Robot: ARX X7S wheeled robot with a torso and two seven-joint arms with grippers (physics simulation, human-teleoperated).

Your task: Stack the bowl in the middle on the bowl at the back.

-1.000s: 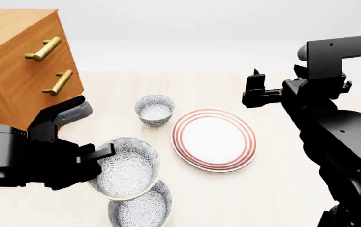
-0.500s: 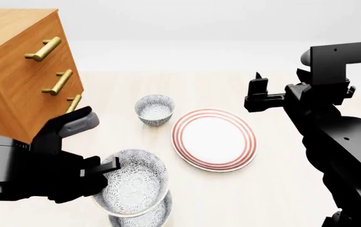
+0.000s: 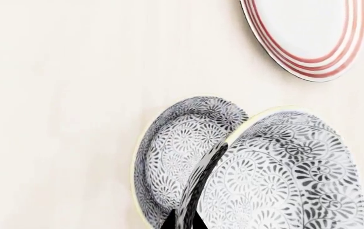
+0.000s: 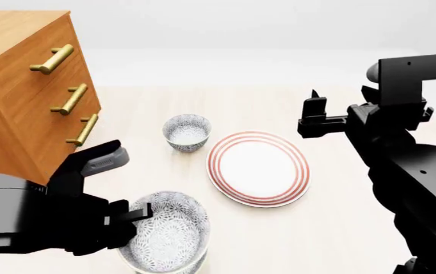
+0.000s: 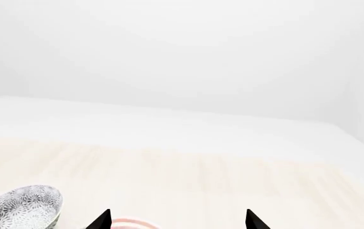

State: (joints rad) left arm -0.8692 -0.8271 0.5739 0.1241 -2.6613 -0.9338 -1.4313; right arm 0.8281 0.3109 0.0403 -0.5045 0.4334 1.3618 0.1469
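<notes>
The bowl in the middle, grey-and-white floral, hangs tilted in my left gripper, which is shut on its rim near the table's front edge. In the left wrist view the black fingertips pinch that bowl's rim, and a look-alike bowl sits on the table right beside and below it. In the head view this front bowl is almost hidden under the held one. The bowl at the back stands alone, also visible as the bowl in the right wrist view. My right gripper hovers open and empty, its midpoint above the table.
A red-ringed white plate lies right of the bowls; its rim shows in the left wrist view. A wooden drawer cabinet with brass handles stands at the left, close to my left arm.
My left gripper has carried the held bowl toward the table's front edge, so it now covers the front bowl. The right arm drifted slightly to the right.
</notes>
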